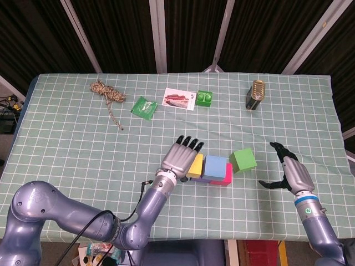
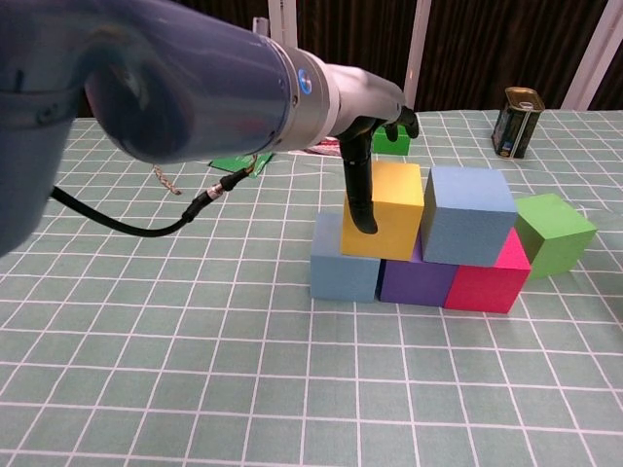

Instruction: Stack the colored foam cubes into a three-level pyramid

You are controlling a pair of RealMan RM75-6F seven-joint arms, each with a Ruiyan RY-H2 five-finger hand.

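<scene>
Taking the stack as the landmark, the scene was read from its left side to its right. The left hand (image 1: pixel 180 155) was seen at the stack's left end, its fingers open and pointing past the yellow cube (image 2: pixel 385 208); one finger (image 2: pixel 358 195) was laid down the cube's near face. The cube was not gripped.

The stack itself was made up of a blue cube (image 2: pixel 343 270), a purple cube (image 2: pixel 413 280) and a pink cube (image 2: pixel 479 278) in the bottom row, touching side by side on the bench (image 2: pixel 195 389). On them the yellow cube and a light blue cube (image 2: pixel 467 214) were set as the second level, a small gap between the two.

Just beside the stack's right end the green cube (image 1: pixel 243 160) was lying on the bench, tilted out of line with the rows and not yet lifted. It was judged to be the piece for the top.

Further right of the stack, the right hand (image 1: pixel 291 173) was held released, fingers spread and nothing in it. The green cube lay between the stack and this hand, to its left and a little further back, so the right hand was the nearer one for the pick.
</scene>
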